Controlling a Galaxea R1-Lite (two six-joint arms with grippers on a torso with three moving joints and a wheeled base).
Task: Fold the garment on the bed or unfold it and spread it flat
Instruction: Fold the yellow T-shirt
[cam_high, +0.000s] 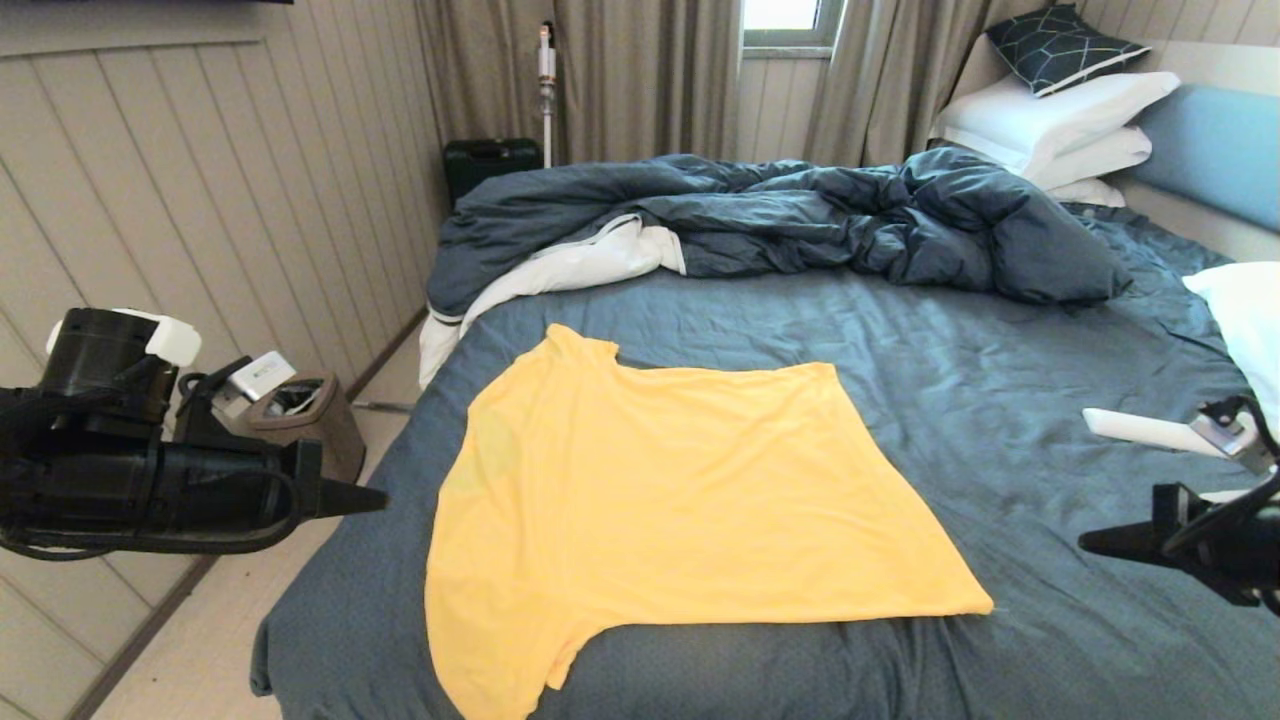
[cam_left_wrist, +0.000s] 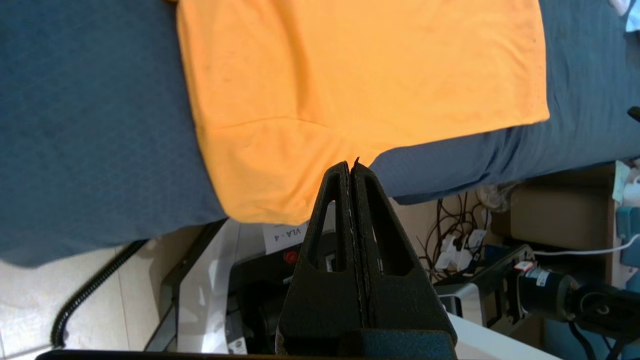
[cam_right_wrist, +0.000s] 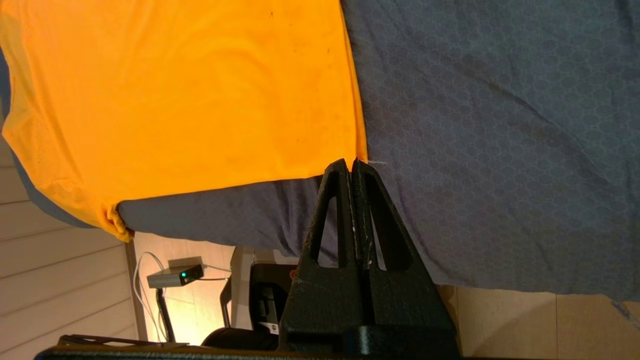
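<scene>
The yellow garment (cam_high: 660, 510) lies spread on the near left part of the bed (cam_high: 1000, 440), one sleeve hanging over the near edge. It also fills the far part of the left wrist view (cam_left_wrist: 360, 75) and the right wrist view (cam_right_wrist: 190, 95). My left gripper (cam_high: 375, 497) hovers off the bed's left side, shut and empty, its tip (cam_left_wrist: 351, 164) short of the hanging sleeve. My right gripper (cam_high: 1090, 543) hangs over the bed's right side, shut and empty, its tip (cam_right_wrist: 349, 162) near the garment's hem corner.
A rumpled dark blue duvet (cam_high: 800, 215) lies across the far side of the bed. White pillows (cam_high: 1050, 125) are stacked at the headboard, and another pillow (cam_high: 1245, 320) sits at the right edge. A brown bin (cam_high: 305, 415) stands on the floor to the left.
</scene>
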